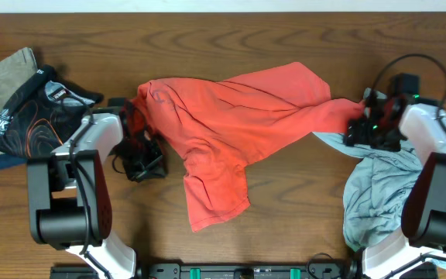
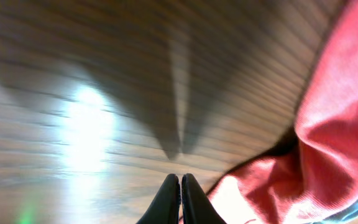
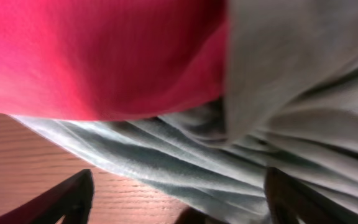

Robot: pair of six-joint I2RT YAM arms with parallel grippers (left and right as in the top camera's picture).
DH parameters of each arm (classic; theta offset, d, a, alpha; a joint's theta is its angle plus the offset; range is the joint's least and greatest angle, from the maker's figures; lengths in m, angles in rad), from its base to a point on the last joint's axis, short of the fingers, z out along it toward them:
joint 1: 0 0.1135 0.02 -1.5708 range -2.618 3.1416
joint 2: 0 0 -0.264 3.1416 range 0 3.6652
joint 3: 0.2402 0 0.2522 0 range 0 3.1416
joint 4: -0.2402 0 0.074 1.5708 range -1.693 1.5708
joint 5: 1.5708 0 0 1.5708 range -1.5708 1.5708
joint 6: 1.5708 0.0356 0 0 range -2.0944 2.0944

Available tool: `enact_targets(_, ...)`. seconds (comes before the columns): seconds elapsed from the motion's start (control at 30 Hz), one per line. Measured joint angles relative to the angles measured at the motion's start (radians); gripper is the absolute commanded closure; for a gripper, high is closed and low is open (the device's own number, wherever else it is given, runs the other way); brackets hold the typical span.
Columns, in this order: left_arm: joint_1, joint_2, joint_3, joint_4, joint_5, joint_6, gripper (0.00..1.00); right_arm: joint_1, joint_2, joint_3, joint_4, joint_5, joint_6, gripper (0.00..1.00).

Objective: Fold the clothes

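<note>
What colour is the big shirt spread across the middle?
The T-shirt is coral red; overhead view shows it best.

L arm (image 1: 68,194) was folded back, wrist low and angled inward. L gripper (image 2: 180,200) was closed, both fingertips pressed flat together. R arm (image 1: 440,170) was folded likewise, wrist turned inward. R gripper (image 3: 179,202) was spread wide, fingers (image 3: 61,199) set far apart.
</note>
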Motion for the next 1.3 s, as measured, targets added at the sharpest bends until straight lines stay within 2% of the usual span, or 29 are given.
enact_targets(0.03, -0.016, 0.0, 0.0, 0.003, 0.005, 0.004, 0.5, 0.01, 0.0, -0.016, 0.016, 0.02, -0.001, 0.09)
enact_targets(0.07, -0.032, 0.0, 0.0, 0.006, 0.009, 0.001, 0.37, 0.017, 0.0, -0.03, 0.031, 0.037, -0.003, 0.07)
enact_targets(0.1, -0.047, 0.0, 0.0, 0.009, 0.01, 0.002, 0.3, 0.023, 0.0, -0.044, 0.047, 0.05, -0.003, 0.07)
enact_targets(0.17, -0.084, 0.0, -0.001, 0.022, 0.012, 0.0, 0.26, 0.027, 0.0, -0.074, 0.088, 0.072, -0.004, 0.04)
enact_targets(0.33, -0.169, -0.008, -0.001, 0.058, 0.018, 0.001, 0.23, 0.027, -0.018, -0.121, 0.155, 0.082, -0.004, 0.03)
enact_targets(0.37, -0.189, -0.011, -0.001, 0.071, 0.019, 0.0, 0.23, 0.027, -0.026, -0.134, 0.173, 0.081, -0.004, 0.1)
enact_targets(0.4, -0.208, -0.014, -0.001, 0.085, 0.021, 0.0, 0.25, 0.027, -0.032, -0.143, 0.188, 0.078, -0.005, 0.26)
enact_targets(0.43, -0.222, -0.015, -0.001, 0.096, 0.021, -0.001, 0.32, 0.027, -0.036, -0.151, 0.203, 0.076, -0.008, 0.37)
enact_targets(0.47, -0.238, -0.016, -0.001, 0.107, 0.021, -0.004, 0.44, 0.027, -0.038, -0.157, 0.217, 0.074, -0.007, 0.51)
enact_targets(0.53, -0.27, -0.016, -0.001, 0.137, 0.021, -0.005, 0.81, 0.027, -0.039, -0.161, 0.237, 0.076, -0.008, 0.89)
enact_targets(0.57, -0.285, -0.016, -0.001, 0.144, 0.021, 0.0, 0.92, 0.027, -0.039, -0.162, 0.245, 0.084, -0.005, 0.99)
enact_targets(0.7, -0.32, -0.016, -0.001, 0.153, 0.013, 0.002, 0.94, 0.024, -0.039, -0.158, 0.238, 0.152, 0.056, 0.99)
enact_targets(0.87, -0.32, -0.016, -0.001, 0.145, -0.04, -0.003, 0.94, -0.032, -0.023, -0.07, 0.119, 0.215, 0.119, 0.99)
enact_targets(1.23, -0.32, -0.016, -0.002, 0.144, -0.111, -0.029, 0.94, -0.303, -0.013, 0.532, -0.131, 0.412, 0.233, 0.99)
enact_targets(1.27, -0.32, -0.016, -0.002, 0.144, -0.114, -0.029, 0.94, -0.327, -0.013, 0.562, -0.145, 0.423, 0.25, 0.91)
enact_targets(1.3, -0.32, -0.016, -0.002, 0.144, -0.116, -0.029, 0.94, -0.355, -0.013, 0.588, -0.162, 0.427, 0.272, 0.68)
